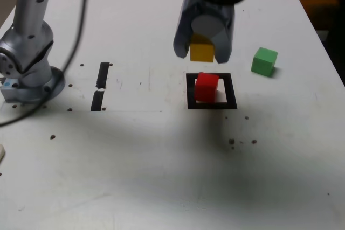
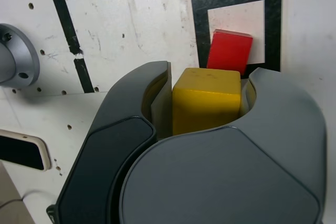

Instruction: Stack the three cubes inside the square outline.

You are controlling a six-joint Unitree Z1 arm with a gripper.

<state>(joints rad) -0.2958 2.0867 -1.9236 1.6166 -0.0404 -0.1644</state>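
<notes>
Three blocks in all: one red block (image 1: 206, 86) near middle of exterior view, one yellow block (image 1: 202, 52) just above it in frame, one green block (image 1: 264, 61) at upper right. One black square (image 1: 191, 92) near middle. Two black strips (image 1: 103, 75) at left of middle. One phone (image 2: 21, 150), wrist view.

The cube in the grip was yellow (image 2: 206, 100), a plain golden yellow! Red, solid red, was the next cube (image 1: 206, 86), and a clean green covered the third (image 1: 264, 61). The outline (image 1: 192, 104) showed thick black around a white centre. Two strips (image 1: 103, 75) were black too, and the table (image 1: 135, 160) was white with dark specks. The gripper (image 2: 206, 100) wore grey with darker panels, and the phone (image 2: 21, 150) had a black face, pale edge!
</notes>
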